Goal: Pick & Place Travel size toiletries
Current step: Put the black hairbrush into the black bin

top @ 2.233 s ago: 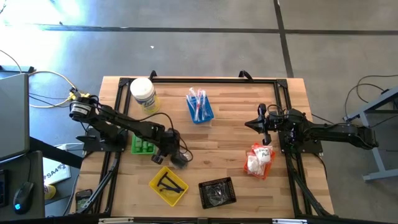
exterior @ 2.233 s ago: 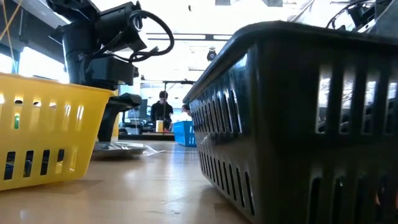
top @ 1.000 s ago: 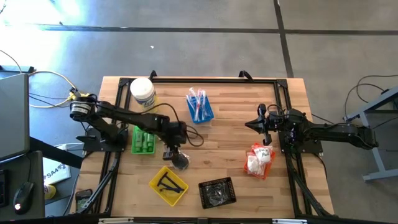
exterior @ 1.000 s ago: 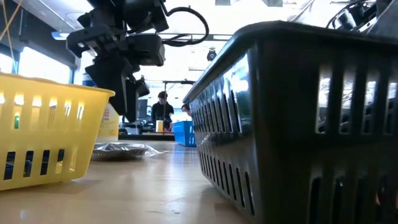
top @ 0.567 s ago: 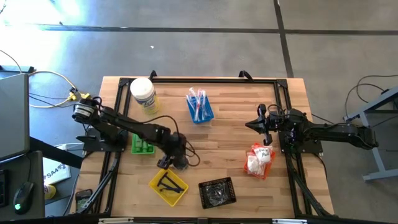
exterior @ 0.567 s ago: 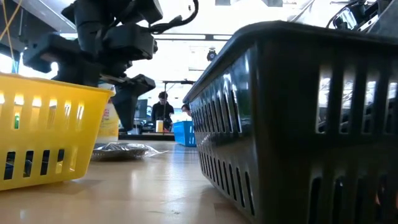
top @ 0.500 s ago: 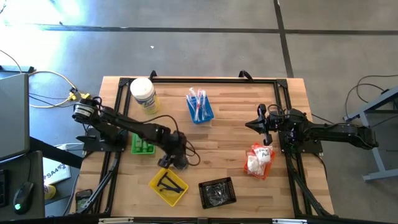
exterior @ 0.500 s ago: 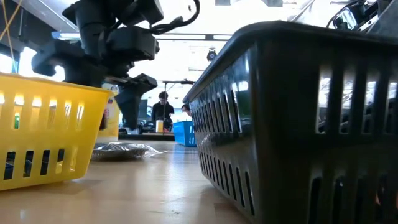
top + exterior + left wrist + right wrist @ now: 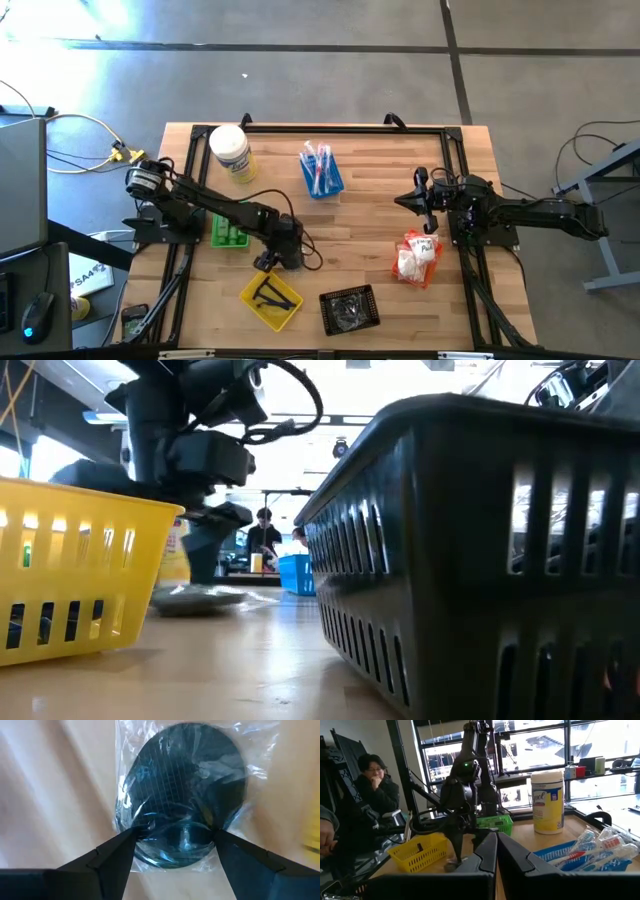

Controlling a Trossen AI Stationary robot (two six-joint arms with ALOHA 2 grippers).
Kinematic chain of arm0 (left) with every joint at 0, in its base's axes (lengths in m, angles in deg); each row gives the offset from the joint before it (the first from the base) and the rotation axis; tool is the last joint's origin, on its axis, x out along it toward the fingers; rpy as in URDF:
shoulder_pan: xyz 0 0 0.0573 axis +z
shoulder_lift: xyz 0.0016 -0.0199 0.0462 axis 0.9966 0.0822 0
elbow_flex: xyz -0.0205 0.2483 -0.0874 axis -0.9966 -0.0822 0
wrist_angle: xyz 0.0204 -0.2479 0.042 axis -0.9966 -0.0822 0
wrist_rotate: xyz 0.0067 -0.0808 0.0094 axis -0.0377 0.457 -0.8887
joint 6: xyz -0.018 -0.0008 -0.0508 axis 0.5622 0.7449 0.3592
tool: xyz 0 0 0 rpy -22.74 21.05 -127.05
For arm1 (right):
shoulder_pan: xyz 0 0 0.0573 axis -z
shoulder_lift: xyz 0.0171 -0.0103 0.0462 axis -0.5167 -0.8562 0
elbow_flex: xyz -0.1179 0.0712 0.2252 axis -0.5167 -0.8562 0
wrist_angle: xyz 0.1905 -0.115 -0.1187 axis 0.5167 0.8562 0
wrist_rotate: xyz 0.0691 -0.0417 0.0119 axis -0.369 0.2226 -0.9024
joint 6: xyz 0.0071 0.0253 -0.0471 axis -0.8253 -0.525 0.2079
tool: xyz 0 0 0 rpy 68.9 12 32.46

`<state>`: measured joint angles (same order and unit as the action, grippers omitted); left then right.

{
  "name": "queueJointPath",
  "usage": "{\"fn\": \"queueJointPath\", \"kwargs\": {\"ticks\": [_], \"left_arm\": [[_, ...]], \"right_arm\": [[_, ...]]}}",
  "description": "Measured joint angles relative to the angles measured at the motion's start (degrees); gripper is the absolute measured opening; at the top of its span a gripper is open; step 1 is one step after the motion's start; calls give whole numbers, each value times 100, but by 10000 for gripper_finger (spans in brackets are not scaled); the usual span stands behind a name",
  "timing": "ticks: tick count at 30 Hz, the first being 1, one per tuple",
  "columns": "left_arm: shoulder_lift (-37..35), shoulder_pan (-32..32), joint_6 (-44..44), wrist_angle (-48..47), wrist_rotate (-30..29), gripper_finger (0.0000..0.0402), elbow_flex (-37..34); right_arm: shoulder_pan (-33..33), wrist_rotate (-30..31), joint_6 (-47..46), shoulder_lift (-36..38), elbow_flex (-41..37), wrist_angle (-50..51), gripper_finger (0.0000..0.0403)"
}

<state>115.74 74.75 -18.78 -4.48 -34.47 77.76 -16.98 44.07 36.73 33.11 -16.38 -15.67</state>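
Left gripper [image 9: 175, 840]: jaws newly spread wide, lowered astride wrapped dark disc [image 9: 182, 800], nothing held | disc flat on table [image 9: 370, 225] | grasp comes next

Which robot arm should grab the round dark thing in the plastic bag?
The left. Its open claw sits right over the bagged disc, fingers on either side. The right claw is shut and waits far across the table.
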Motion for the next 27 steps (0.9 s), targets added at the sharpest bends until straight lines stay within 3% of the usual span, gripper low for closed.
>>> {"fn": "queueJointPath", "kwargs": {"ticks": [5, 15, 19, 27], "left_arm": [[226, 1, -107, 305, -745, 270, 20], [246, 118, -482, 727, -810, 251, 9], [250, 113, -651, 814, -849, 191, 0], [248, 117, -699, 837, -925, 19, 93]], "right_arm": [[-1, 5, 0, -2, 0, 2, 5], [0, 14, 9, -2, 0, 2, 5], [0, 15, 22, -2, 0, 2, 5], [-2, 15, -9, -2, 2, 2, 5]]}}
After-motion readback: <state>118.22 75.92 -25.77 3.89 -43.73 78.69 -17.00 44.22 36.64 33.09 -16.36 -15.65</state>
